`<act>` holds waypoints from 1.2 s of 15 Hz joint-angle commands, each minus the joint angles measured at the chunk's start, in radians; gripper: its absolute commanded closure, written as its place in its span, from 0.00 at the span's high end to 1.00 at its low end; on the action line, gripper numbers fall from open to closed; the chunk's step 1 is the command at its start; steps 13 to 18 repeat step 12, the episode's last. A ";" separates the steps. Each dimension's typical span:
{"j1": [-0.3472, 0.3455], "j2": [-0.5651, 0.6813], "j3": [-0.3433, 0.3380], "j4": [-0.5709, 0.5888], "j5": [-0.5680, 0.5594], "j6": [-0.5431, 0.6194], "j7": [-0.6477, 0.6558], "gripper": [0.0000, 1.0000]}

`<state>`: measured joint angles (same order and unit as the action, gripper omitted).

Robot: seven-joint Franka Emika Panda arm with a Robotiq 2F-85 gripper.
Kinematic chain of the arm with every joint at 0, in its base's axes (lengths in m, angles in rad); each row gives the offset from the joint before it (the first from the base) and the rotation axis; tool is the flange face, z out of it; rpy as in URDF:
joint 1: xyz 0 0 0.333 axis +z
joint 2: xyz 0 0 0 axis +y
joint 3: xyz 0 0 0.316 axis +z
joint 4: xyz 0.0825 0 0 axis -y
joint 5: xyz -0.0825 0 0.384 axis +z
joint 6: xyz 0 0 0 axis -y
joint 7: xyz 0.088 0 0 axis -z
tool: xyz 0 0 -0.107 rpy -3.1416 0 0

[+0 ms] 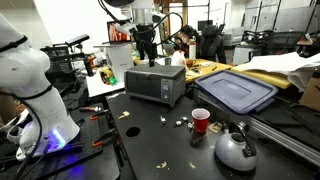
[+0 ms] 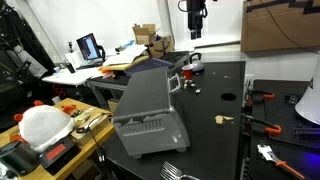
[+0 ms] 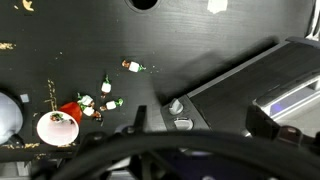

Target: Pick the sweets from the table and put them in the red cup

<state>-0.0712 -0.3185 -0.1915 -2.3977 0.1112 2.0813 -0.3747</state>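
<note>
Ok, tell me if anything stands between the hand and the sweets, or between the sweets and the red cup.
Nothing visible does. The open hand hangs high above the table. The sweets lie in the open right beside the cup. The oven stands nearby, seemingly off that path.

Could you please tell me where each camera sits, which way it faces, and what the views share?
Exterior view: low at the table edge, facing across to cup, kettle and oven; gripper, jaws open, hangs above the oven.
Exterior view: higher, near the oven, facing down the table; gripper at top.
Wrist view: straight down on cup and sweets; gripper a dark blur at bottom.
Shared: all show table and oven.
</note>
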 commanded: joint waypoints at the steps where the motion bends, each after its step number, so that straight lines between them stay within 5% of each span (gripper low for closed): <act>1: -0.012 -0.013 0.017 -0.017 -0.036 0.004 0.056 1.00; 18: -0.011 0.001 0.006 -0.008 -0.052 -0.003 0.066 1.00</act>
